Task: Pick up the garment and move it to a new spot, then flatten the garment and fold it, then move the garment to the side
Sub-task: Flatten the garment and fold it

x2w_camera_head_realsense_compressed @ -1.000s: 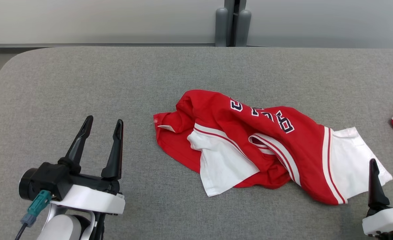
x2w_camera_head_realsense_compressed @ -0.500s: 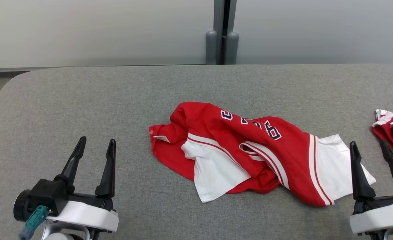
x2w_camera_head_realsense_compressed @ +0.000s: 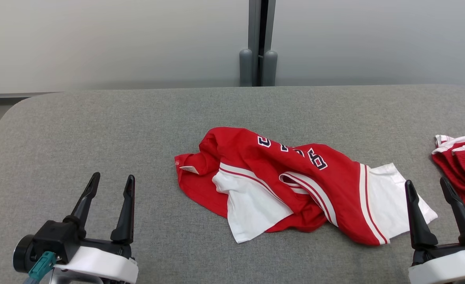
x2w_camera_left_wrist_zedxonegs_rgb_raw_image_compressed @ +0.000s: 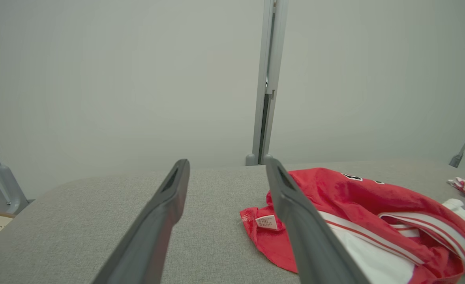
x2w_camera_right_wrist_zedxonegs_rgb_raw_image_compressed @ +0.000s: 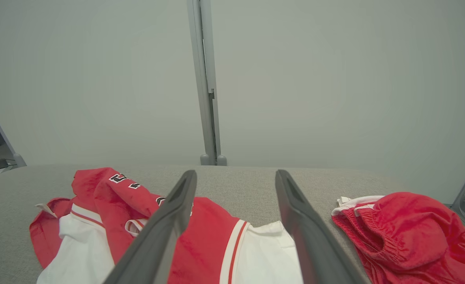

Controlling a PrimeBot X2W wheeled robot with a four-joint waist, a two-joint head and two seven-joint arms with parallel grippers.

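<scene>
The garment (x2w_camera_head_realsense_compressed: 295, 177), a red and white jersey with dark numbers, lies crumpled in the middle of the grey table (x2w_camera_head_realsense_compressed: 98, 126). My left gripper (x2w_camera_head_realsense_compressed: 113, 177) stands open over bare table well to the garment's left, nothing between its fingers. In the left wrist view the garment (x2w_camera_left_wrist_zedxonegs_rgb_raw_image_compressed: 355, 201) lies right of the left gripper (x2w_camera_left_wrist_zedxonegs_rgb_raw_image_compressed: 227, 163). My right gripper (x2w_camera_head_realsense_compressed: 426, 182) is open at the garment's white right end, holding nothing. In the right wrist view the garment (x2w_camera_right_wrist_zedxonegs_rgb_raw_image_compressed: 212, 221) spreads below and left of the right gripper (x2w_camera_right_wrist_zedxonegs_rgb_raw_image_compressed: 236, 173).
A second red garment (x2w_camera_head_realsense_compressed: 461, 165) lies bunched at the table's right edge, close to my right gripper, and is seen as a red heap (x2w_camera_right_wrist_zedxonegs_rgb_raw_image_compressed: 406, 225) in the right wrist view. A grey post (x2w_camera_head_realsense_compressed: 258, 67) stands behind the table. The table's left corner is rounded.
The head camera has tilted up, so the whole scene sits lower in the picture. More of my right gripper has come into view. The garment lies as before.
</scene>
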